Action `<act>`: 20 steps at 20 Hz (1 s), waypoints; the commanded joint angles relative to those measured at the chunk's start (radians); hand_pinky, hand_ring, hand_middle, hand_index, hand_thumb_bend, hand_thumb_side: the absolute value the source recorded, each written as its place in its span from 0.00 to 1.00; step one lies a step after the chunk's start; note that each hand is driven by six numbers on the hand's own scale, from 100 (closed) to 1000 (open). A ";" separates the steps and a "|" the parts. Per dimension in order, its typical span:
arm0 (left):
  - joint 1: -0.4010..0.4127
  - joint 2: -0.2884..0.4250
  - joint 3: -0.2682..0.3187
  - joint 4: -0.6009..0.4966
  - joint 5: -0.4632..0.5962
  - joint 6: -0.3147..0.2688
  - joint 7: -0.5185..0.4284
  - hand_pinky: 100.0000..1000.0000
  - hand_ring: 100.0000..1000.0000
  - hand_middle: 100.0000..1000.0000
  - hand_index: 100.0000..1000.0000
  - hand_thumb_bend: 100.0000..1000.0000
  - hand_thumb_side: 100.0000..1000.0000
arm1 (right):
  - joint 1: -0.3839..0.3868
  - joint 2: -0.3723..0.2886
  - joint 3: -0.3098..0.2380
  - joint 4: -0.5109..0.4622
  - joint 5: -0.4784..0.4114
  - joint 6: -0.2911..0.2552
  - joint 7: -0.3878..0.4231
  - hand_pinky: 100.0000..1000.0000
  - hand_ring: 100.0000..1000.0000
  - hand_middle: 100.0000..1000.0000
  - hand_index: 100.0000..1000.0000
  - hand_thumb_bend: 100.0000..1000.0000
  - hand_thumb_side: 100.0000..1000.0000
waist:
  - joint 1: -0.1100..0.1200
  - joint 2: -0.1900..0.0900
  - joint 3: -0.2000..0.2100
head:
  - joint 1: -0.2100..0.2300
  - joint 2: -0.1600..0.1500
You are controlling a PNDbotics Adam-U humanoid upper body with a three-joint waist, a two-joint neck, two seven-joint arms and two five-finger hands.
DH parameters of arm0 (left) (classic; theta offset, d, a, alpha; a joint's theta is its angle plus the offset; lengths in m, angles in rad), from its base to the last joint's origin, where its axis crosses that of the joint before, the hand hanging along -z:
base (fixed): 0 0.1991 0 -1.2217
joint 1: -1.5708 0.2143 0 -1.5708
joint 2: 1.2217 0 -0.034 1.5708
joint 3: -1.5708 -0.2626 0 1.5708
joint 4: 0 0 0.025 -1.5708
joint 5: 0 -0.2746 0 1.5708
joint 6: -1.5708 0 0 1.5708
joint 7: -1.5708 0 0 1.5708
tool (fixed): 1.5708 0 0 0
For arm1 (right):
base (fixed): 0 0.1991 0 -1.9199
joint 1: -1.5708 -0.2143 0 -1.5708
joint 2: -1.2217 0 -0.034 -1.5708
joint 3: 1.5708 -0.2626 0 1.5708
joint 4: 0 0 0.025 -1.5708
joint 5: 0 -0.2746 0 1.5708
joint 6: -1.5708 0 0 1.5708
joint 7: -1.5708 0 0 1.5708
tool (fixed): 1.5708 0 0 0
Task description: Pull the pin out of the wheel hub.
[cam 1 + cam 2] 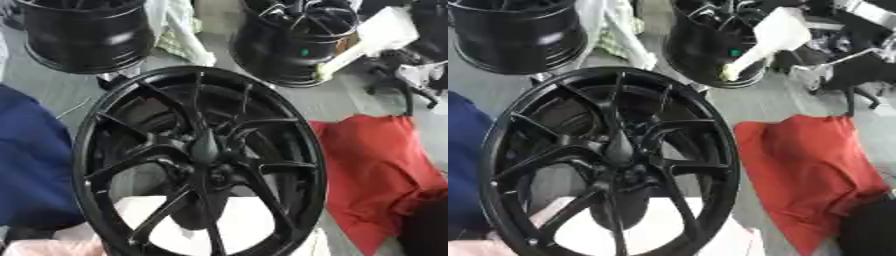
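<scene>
Left eye view: a large black multi-spoke wheel hub (199, 162) fills the centre and lower frame, standing tilted toward the camera. A dark pointed shape (205, 145) stands up at the hub centre, where the spokes meet; whether this is the pin cannot be told. Below the wheel, a white surface (249, 222) shows through the spokes. Blue fabric (31, 160) lies at the left edge and red cloth (385, 170) on the grey floor to the right, just beside the rim. Two more black wheels stand at the back, one upper left (83, 32) and one upper right (293, 37).

Right eye view: same scene, with the wheel hub sitting further left in the frame. The robot's white paddle-like right hand is in front of the upper-right wheel, its yellowish lower end near that wheel's rim. A small green dot (734, 52) shows on that wheel's wall.

Hands: the right robot hand shows in both views, the left in neither; the state of the fingers cannot be told.
</scene>
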 commanded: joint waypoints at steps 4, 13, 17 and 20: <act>0.022 0.044 0.034 -0.020 -0.008 -0.001 0.037 0.63 0.47 0.41 0.66 0.63 0.34 | 0.121 0.092 -0.127 0.076 0.070 0.036 -0.094 0.78 0.67 0.31 0.48 0.00 0.00 | 0.043 -0.057 -0.078 | 0.151 0.043; 0.020 0.050 0.010 -0.015 -0.015 0.011 0.029 0.63 0.48 0.43 0.67 0.65 0.35 | 0.578 0.826 -0.203 -0.048 0.491 -0.048 -0.386 0.79 0.92 0.94 0.91 0.00 0.47 | 0.056 -0.085 -0.012 | 0.087 0.062; 0.016 0.060 0.005 -0.017 -0.026 0.015 0.027 0.64 0.49 0.43 0.68 0.66 0.36 | 0.537 0.892 -0.146 -0.049 0.559 0.010 -0.447 0.75 0.90 0.94 0.91 0.00 0.77 | 0.062 -0.090 -0.009 | 0.067 0.072; 0.015 0.065 0.004 -0.021 -0.029 0.017 0.025 0.64 0.49 0.43 0.68 0.66 0.35 | 0.517 0.905 -0.124 -0.049 0.554 0.010 -0.499 0.74 0.89 0.94 0.91 0.00 0.78 | 0.064 -0.085 -0.010 | 0.057 0.070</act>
